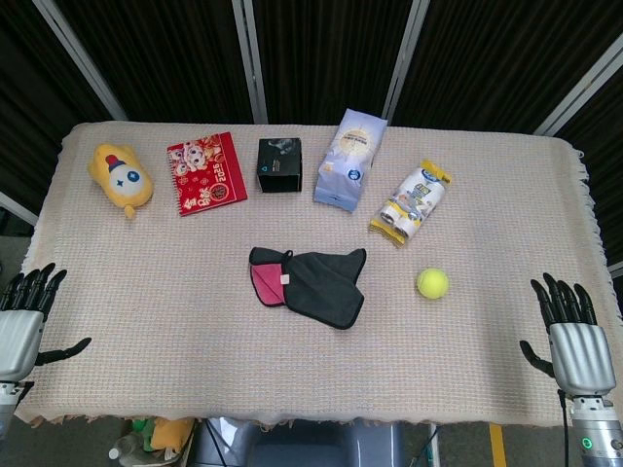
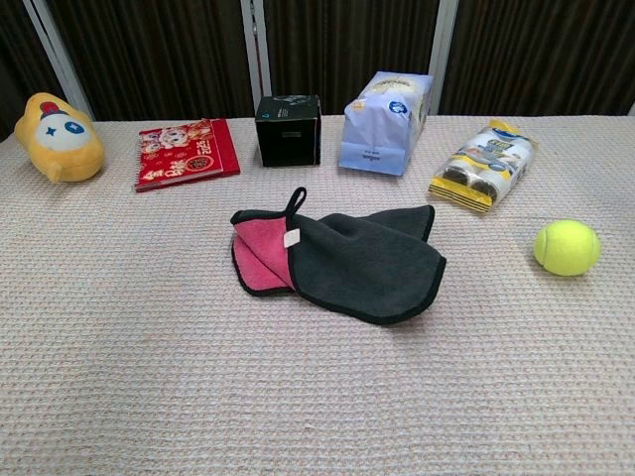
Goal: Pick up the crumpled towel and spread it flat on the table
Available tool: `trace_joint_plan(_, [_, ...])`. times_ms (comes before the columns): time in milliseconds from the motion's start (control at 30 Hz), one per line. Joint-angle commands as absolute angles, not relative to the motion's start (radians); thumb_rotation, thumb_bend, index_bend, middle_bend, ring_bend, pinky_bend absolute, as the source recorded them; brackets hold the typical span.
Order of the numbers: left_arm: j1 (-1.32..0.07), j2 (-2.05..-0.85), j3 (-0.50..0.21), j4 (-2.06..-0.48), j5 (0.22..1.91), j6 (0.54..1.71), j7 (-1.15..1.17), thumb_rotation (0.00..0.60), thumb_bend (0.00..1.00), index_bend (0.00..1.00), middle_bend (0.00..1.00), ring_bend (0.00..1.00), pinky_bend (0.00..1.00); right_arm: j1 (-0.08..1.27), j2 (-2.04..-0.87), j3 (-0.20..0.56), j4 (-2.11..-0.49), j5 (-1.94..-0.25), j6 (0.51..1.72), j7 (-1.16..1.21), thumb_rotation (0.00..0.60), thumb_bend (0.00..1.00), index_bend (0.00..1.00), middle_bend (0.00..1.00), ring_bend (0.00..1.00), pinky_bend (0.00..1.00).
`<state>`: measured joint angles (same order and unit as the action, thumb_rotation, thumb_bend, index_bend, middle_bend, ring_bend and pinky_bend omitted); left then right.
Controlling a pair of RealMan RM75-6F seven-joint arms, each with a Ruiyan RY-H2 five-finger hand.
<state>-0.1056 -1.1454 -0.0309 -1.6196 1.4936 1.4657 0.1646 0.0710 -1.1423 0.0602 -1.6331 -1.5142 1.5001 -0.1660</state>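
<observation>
The towel (image 1: 310, 284) lay folded over itself near the middle of the counter (image 1: 175, 321), dark grey uppermost with a pink flap turned out at its left end and a small loop sticking up there. Both hands waited at the lower corners of the head view, well apart from it: the left hand (image 1: 21, 326) at the lower left edge, the right hand (image 1: 572, 341) at the lower right, each with fingers spread and holding nothing; neither showed in the chest view. Nothing of the task looked begun. The main risk, as I judged it, was a grasp that took both layers at once — the fold would then lift as one lump and come down as crumpled as it lay. A pinch on only the thin black hem might slip, since the cloth looked soft and limp. The counter cover was a woven, fringed cloth, and fingers pressed too low could catch and drag it, shifting everything on it. The ball (image 1: 432, 283) sat near the towel's right side, between it and the right hand — a sweep from that corner could knock it rolling. The snack pack (image 1: 410, 201) above it lay further clear.
</observation>
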Motion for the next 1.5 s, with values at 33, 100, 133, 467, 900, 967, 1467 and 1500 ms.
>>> trace_joint_plan(33, [-0.107, -1.147, -0.029, -1.619, 1.491, 1.461, 0.171, 0.600, 0.00, 0.00, 0.00, 0.00, 0.00, 0.073, -1.146, 0.058, -1.629, -1.515, 1.495, -0.168, 0.600, 0.28, 0.00, 0.00, 0.00, 0.00])
trace_joint_plan(100, [-0.107, -1.148, -0.028, -1.619, 1.491, 1.460, 0.177, 0.600, 0.00, 0.00, 0.00, 0.00, 0.00, 0.075, -1.148, 0.056, -1.626, -1.520, 1.492, -0.172, 0.600, 0.28, 0.00, 0.00, 0.00, 0.00])
trace_joint_plan(133, [-0.107, -1.149, -0.028, -1.619, 1.491, 1.461, 0.180, 0.600, 0.00, 0.00, 0.00, 0.00, 0.00, 0.077, -1.151, 0.055, -1.624, -1.524, 1.491, -0.175, 0.600, 0.28, 0.00, 0.00, 0.00, 0.00])
trace_joint_plan(467, [-0.107, -1.154, -0.034, -1.613, 1.478, 1.459, 0.179, 0.600, 0.00, 0.00, 0.00, 0.00, 0.00, 0.141, -1.237, 0.049, -1.523, -1.694, 1.526, -0.095, 0.600, 0.28, 0.10, 0.75, 0.85, 0.87])
trace_joint_plan(900, [-0.110, -1.165, -0.030, -1.616, 1.481, 1.455, 0.202, 0.600, 0.00, 0.00, 0.00, 0.00, 0.00, 0.298, -1.375, -0.024, -1.331, -1.892, 1.419, 0.015, 0.600, 0.28, 0.19, 0.91, 0.98, 0.93])
trace_joint_plan(967, [-0.110, -1.166, -0.030, -1.615, 1.479, 1.453, 0.203, 0.600, 0.00, 0.00, 0.00, 0.00, 0.00, 0.307, -1.389, -0.024, -1.351, -1.884, 1.396, -0.010, 0.600, 0.28, 0.23, 0.94, 1.00, 0.93])
trace_joint_plan(1467, [-0.121, -1.178, -0.026, -1.617, 1.485, 1.436, 0.220, 0.600, 0.00, 0.00, 0.00, 0.00, 0.00, 0.343, -1.583, 0.001, -1.305, -1.799, 1.308, -0.145, 0.600, 0.28, 0.35, 0.97, 1.00, 0.95])
trace_joint_plan(1500, [-0.121, -1.179, -0.025, -1.616, 1.485, 1.436, 0.221, 0.600, 0.00, 0.00, 0.00, 0.00, 0.00, 0.346, -1.595, 0.005, -1.299, -1.798, 1.309, -0.151, 0.600, 0.28, 0.36, 0.97, 1.00, 0.95])
